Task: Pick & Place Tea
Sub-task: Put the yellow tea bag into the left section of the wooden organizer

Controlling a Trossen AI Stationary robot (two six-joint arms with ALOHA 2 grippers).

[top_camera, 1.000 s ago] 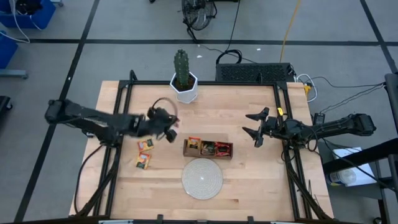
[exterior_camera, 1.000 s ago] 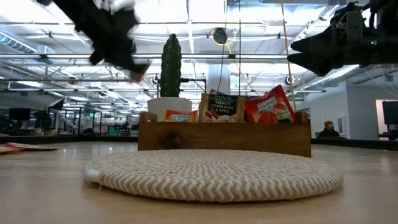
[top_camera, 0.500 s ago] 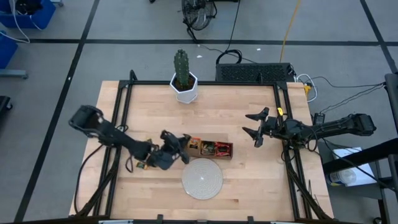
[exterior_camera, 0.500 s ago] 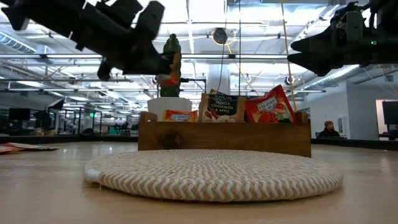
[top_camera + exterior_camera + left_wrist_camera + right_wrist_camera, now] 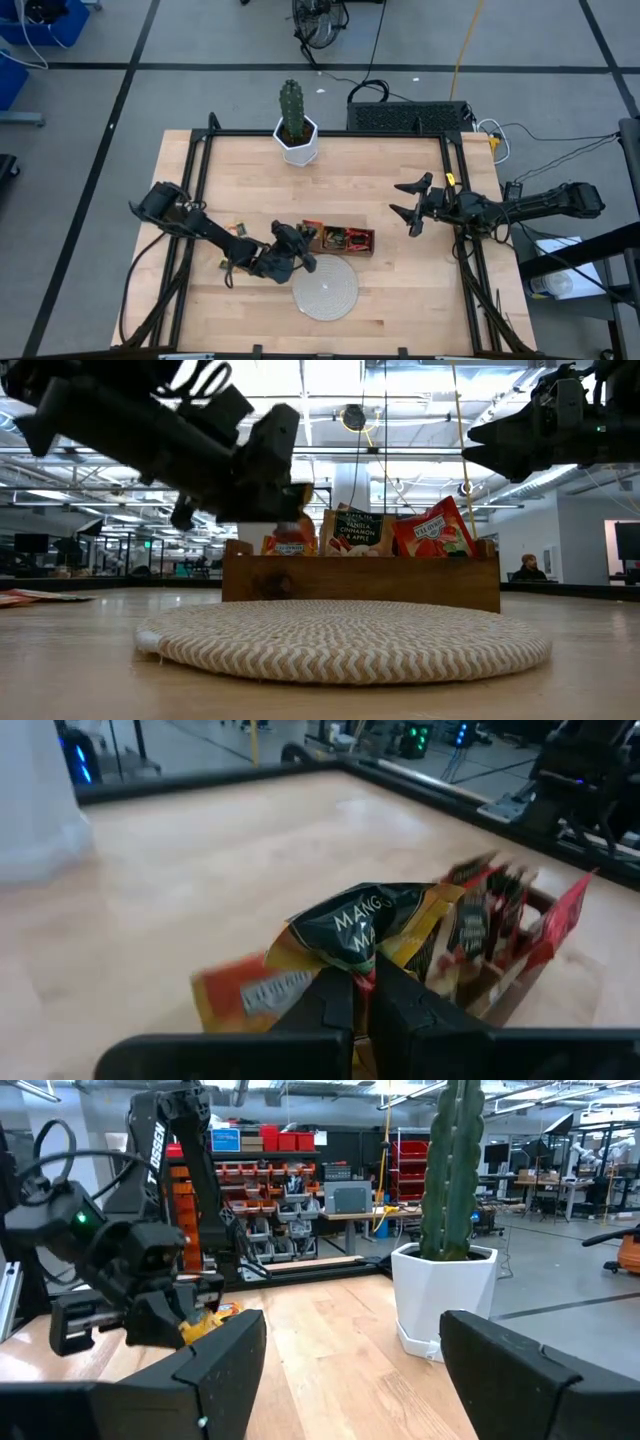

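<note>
Holding a dark-and-orange tea sachet [image 5: 372, 925] pinched by its lower edge, the left gripper [image 5: 297, 262] has its fingers [image 5: 330, 1010] pressed together on the wrapper, so the packet stands upright just beside the wooden tray's [image 5: 334, 248] left end, likely ready to drop in among the sachets already filed there. The right gripper [image 5: 410, 214] waits well apart near the desk's [image 5: 400, 300] right edge, fingers spread wide.
</note>
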